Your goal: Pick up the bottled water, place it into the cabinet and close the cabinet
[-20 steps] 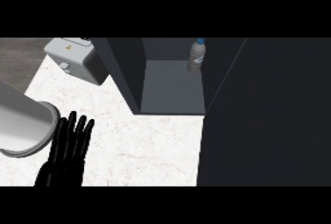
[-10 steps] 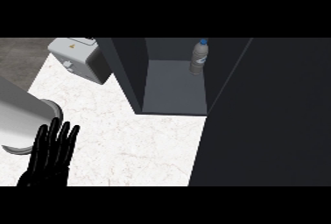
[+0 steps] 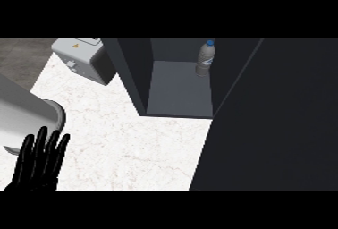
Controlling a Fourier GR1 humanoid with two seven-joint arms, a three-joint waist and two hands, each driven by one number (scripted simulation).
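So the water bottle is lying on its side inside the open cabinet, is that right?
Not quite. The bottled water is inside the open cabinet, but it stands upright, cap up, near the back right corner. The head view shows this.

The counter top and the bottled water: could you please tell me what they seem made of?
The counter top looks like white marble or imitation stone, judging by its faint veining. The bottled water seems clear plastic: translucent body, pale label, blue cap.
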